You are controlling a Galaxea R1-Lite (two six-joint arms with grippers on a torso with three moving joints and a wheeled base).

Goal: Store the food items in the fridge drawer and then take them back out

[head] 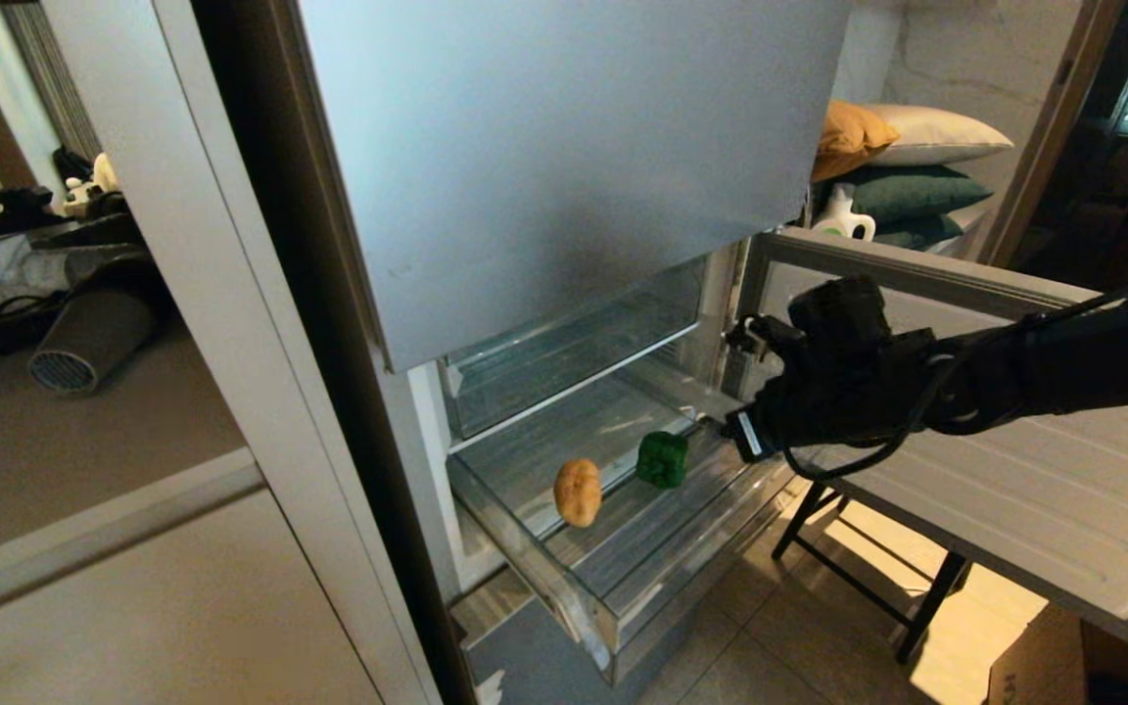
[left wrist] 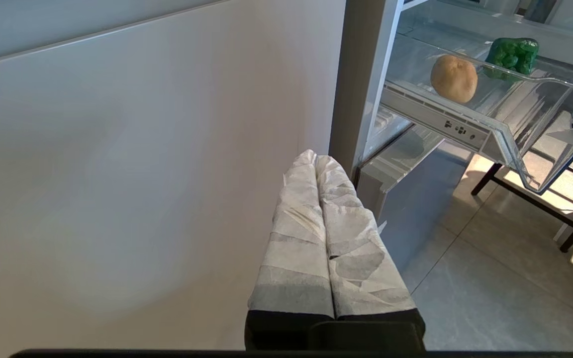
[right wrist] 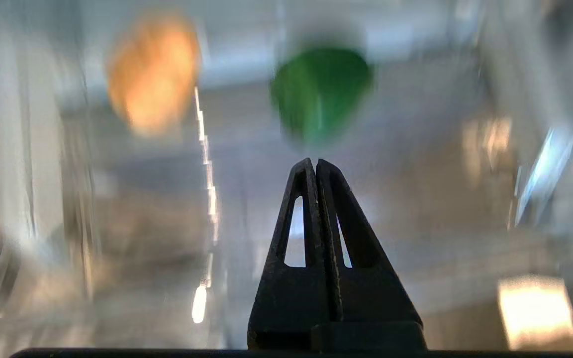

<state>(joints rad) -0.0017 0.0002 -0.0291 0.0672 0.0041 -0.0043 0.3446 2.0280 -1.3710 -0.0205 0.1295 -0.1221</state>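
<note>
Progress check on the fridge job: both food items are sitting in the fridge drawer (head: 564, 587), which is pulled out of the silver-grey fridge (head: 564, 166) with its door (head: 1034, 490) swung wide to the right. The potato (head: 578, 492) lies toward the left part of the clear tray, well back from the front lip, and the green pepper (head: 663, 459) sits a bit farther in and to the right of it, the two apart and not touching. So I'd call the storing half done as far as placing goes, though the drawer isn't pushed in, and I can't say from this alone whether it's about to be closed or we're already on the take-out half. The right tool (right wrist: 315, 166) is clenched with nothing between its fingers, reaching in from the right over the drawer's right edge, its tip just beside the pepper but, as far as I can tell, not touching it; the wrist view is smeared so contact is hard to judge. The left tool (left wrist: 316, 159) is parked low beside the pale cabinet panel (left wrist: 117, 174) to the left of the fridge, its paper-wrapped fingers pressed together and holding nothing. What's left, in my read: at least pulling both pieces back out, pepper likely first since that's what the tool points at, and it would need to spread its fingers before it can grab anything.
</note>
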